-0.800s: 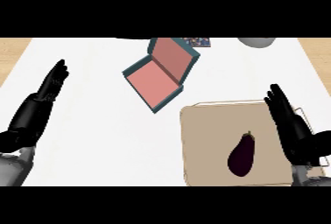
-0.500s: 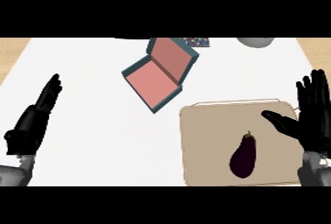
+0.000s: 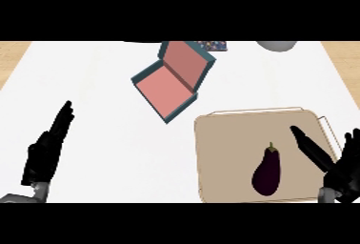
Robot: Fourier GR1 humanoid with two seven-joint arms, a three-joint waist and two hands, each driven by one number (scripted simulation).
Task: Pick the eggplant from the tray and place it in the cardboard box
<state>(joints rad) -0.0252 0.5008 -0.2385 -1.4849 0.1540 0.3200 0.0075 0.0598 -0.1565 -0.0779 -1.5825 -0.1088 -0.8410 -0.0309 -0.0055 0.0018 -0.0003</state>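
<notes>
Right hand point(image 3: 337, 167) lowered beside eggplant point(image 3: 267, 170); white counter point(image 3: 91, 71); wooden floor point(image 3: 13, 52) at edges

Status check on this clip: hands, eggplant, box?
Right robot hand open beside eggplant, not touching. Left robot hand open, resting. Eggplant lying on tray. Cardboard box open, path unobstructed.

The eggplant point(image 3: 267, 172) looks smooth, faintly glossy dark purple. The tray point(image 3: 225, 157) is matt beige, perhaps plastic. The cardboard box point(image 3: 172, 81) is matt, pink inside. The table point(image 3: 91, 86) is smooth white.
</notes>
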